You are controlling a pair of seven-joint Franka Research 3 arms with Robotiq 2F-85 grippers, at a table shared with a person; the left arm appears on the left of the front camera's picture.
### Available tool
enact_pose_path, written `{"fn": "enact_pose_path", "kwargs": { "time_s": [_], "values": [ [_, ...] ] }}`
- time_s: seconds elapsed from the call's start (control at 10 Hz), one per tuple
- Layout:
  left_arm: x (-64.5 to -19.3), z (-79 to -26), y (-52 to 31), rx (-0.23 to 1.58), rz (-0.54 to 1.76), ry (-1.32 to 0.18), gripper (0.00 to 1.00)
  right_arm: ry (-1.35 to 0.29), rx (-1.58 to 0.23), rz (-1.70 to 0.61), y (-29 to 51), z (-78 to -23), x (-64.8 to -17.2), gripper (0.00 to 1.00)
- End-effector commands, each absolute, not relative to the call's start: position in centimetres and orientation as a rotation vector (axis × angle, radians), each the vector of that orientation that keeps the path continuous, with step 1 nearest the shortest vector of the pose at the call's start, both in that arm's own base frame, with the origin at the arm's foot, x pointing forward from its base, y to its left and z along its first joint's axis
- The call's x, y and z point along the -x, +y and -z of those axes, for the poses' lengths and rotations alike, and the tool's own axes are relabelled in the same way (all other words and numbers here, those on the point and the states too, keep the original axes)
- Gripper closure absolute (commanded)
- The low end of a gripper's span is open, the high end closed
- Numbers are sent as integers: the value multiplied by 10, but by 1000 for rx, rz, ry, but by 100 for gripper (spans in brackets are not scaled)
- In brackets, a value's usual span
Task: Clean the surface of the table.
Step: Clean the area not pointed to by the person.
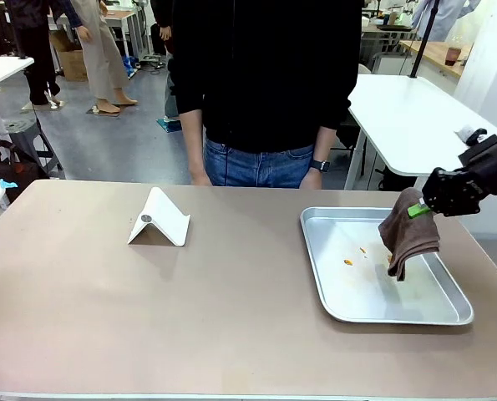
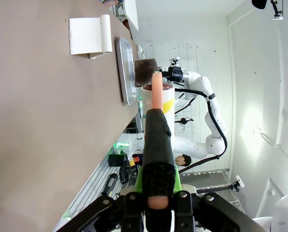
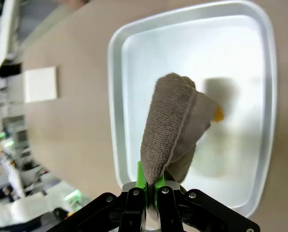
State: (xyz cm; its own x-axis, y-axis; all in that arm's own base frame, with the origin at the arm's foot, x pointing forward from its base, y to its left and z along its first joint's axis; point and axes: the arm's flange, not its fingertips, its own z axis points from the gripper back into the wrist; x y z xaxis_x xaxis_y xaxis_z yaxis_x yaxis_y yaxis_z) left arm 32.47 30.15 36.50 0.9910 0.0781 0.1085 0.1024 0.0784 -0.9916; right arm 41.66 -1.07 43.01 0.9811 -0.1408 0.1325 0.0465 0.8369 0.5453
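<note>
Table (image 1: 231, 317) spreads beneath right tool (image 1: 421, 207), which pinches brown cloth (image 1: 408, 238) above tray (image 1: 357, 288).

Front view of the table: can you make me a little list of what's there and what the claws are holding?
table: beige-brown top
tray: silver, on the robot's right side, orange crumbs inside
right claw: shut on brown cloth, which hangs over the tray
left claw: shut on pinkish stick
white stand: left of the tray
person: standing at the far side
</note>
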Motion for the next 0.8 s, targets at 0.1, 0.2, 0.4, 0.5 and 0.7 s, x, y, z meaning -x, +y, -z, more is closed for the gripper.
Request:
{"fn": "enact_pose_path", "kwargs": {
  "time_s": [0.1,0.2,0.4,0.5,0.7],
  "values": [
    [-321,-371,303,1501,13,-143,78,-158,-361,168,-11,-430,-439,93],
    [-321,-371,303,1501,13,-143,78,-175,-338,179,-20,-434,-442,93],
    [-321,-371,303,1501,13,-143,78,-188,-309,193,-33,-438,-445,93],
    [-321,-371,303,1501,13,-143,78,-177,-279,186,-33,-432,-448,93],
    [-321,-371,303,1501,13,-143,78,-157,-304,172,-31,-414,-457,93]
  ]
}}
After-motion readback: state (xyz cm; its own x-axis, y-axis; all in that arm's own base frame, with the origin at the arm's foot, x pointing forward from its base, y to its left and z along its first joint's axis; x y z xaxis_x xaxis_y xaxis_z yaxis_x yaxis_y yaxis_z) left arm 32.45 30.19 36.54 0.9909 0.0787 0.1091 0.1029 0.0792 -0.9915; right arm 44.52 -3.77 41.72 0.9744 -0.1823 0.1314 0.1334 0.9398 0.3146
